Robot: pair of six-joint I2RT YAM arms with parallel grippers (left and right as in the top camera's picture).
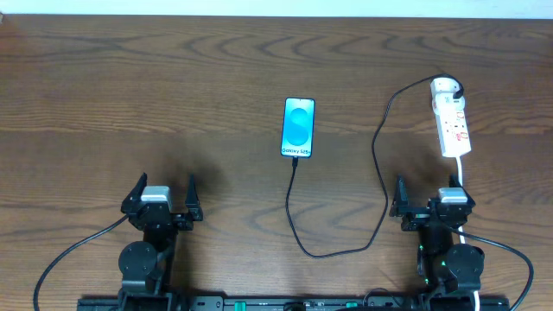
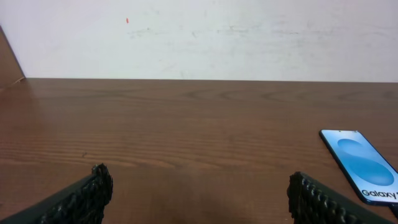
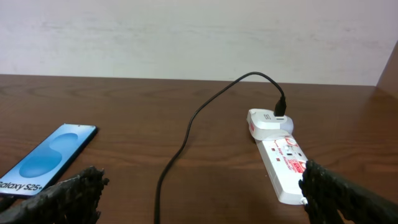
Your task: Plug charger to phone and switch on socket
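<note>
The phone [image 1: 298,128] lies flat mid-table, its blue screen lit; it also shows in the left wrist view [image 2: 362,163] and the right wrist view [image 3: 48,159]. The black charger cable [image 1: 380,173] runs from the phone's near end, loops toward the front, and rises to a white charger adapter seated in the far end of the white socket strip [image 1: 452,117], also seen in the right wrist view [image 3: 280,158]. My left gripper [image 1: 162,199] is open and empty at the front left. My right gripper [image 1: 434,200] is open and empty at the front right, just short of the strip.
The strip's thick white cord [image 1: 460,173] runs toward the right arm. A pale wall [image 2: 199,37] stands beyond the table's far edge. The brown wooden tabletop [image 1: 130,104] stretches left of the phone.
</note>
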